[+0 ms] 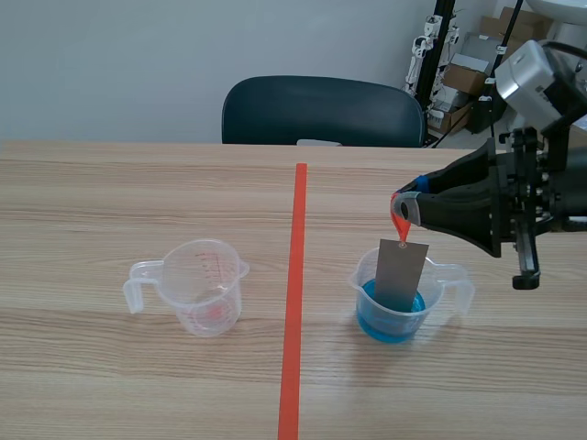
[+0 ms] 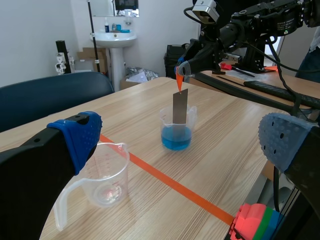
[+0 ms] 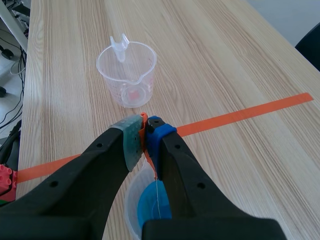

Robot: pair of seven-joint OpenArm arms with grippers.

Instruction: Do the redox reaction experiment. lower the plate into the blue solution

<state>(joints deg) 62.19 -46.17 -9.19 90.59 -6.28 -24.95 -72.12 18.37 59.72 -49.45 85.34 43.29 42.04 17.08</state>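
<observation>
Right of the tape line (image 1: 295,302), on the table (image 1: 138,183), I have the beaker (image 1: 359,282) with the solution (image 1: 385,325) pooled blue in its bottom.

Right gripper (image 1: 401,209): comes in from the right, above the beaker and tilted down. Wrist view shows its pads (image 3: 131,142) pinched tight on an orange tab (image 1: 400,225). Nothing else is between them.

Plate (image 1: 400,275): grey, flat, rectangular. It hangs upright from the tab by its top edge, with a slight lean in the scene view. Its lower end is inside the beaker, below the rim. From my side it overlaps the blue, but I cannot tell how deep it sits or whether it is wet at all. In the right wrist view I see it only edge-on, a thin line over the blue disc.

Left gripper (image 2: 184,141): released, fingers wide apart and holding nothing. It is well back from the beaker. I do not see it in the scene view.

Cup (image 1: 209,289): clear, with red markings and no liquid that I can see. It stands left of the tape, well apart from the beaker, with its handle pointing away from the line.

Chair (image 1: 321,110): dark, at the far edge of the table.
</observation>
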